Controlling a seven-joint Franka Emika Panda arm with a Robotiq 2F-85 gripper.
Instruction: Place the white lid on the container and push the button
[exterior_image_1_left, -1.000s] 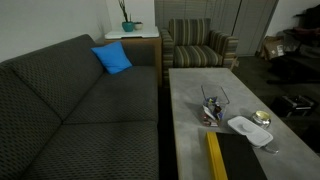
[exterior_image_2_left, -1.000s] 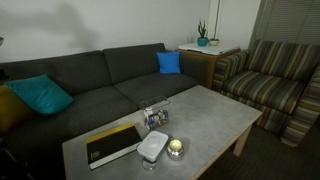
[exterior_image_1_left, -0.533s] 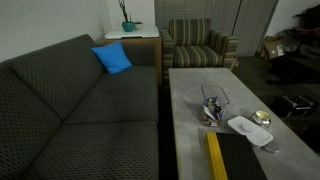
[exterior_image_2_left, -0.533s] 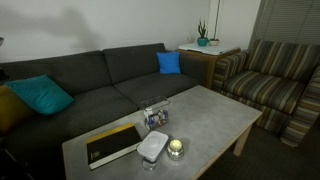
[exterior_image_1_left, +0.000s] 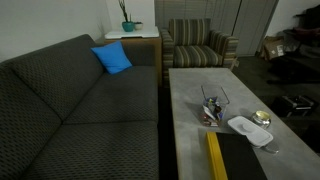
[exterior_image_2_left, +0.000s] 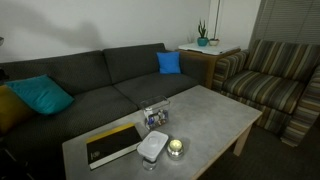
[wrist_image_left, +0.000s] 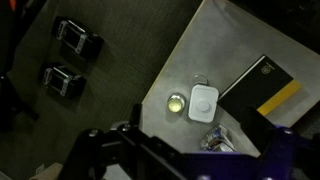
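The white lid (exterior_image_1_left: 243, 126) lies flat on the grey coffee table (exterior_image_1_left: 200, 80), beside the container (exterior_image_1_left: 211, 108), a small see-through box with red-orange colours low down. Both also show in the other exterior view, lid (exterior_image_2_left: 153, 146) and container (exterior_image_2_left: 155, 115). In the wrist view the lid (wrist_image_left: 203, 102) lies far below, with the container (wrist_image_left: 218, 140) next to it. My gripper (wrist_image_left: 200, 152) shows only in the wrist view, as dark blurred fingers at the bottom edge, spread apart and empty, high above the table. A round button can be made out on the lid.
A small round yellowish tin (exterior_image_1_left: 261, 117) sits next to the lid. A black book with a yellow stripe (exterior_image_2_left: 110, 143) lies at the table's near end. A dark sofa (exterior_image_2_left: 80, 95) and a striped armchair (exterior_image_2_left: 275, 85) flank the table. Two dark objects (wrist_image_left: 70, 60) lie on the floor.
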